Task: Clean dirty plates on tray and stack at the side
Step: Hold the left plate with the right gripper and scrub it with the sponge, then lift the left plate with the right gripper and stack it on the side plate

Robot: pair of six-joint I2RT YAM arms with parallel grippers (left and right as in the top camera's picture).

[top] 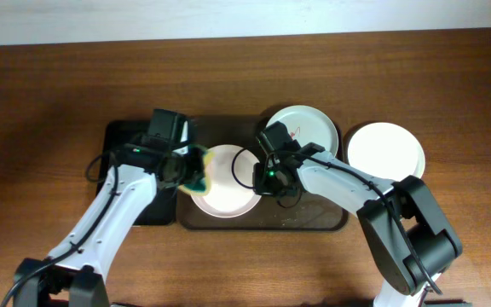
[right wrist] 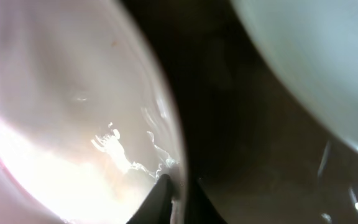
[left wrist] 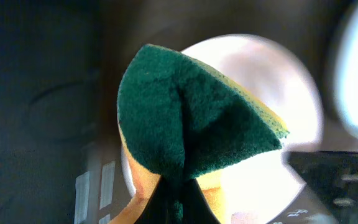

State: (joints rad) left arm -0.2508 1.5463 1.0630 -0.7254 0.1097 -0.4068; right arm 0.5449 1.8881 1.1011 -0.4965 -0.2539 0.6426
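A white plate (top: 228, 192) lies on the dark brown tray (top: 262, 223). My right gripper (top: 263, 175) is shut on its right rim, which shows between the jaws in the right wrist view (right wrist: 178, 186); that plate (right wrist: 73, 124) has a faint pink trace at its left edge. My left gripper (top: 184, 166) is shut on a green and yellow sponge (top: 197, 173) at the plate's left edge. In the left wrist view the sponge (left wrist: 191, 112) covers much of the plate (left wrist: 278, 81). A second plate (top: 314, 128) with a red smear sits at the tray's far right. A third plate (top: 386, 149) lies on the table, right of the tray.
A smaller black tray (top: 126, 136) lies left of the brown tray, under my left arm. The wooden table (top: 58, 94) extends all around. The second plate's rim shows at the upper right of the right wrist view (right wrist: 309, 62).
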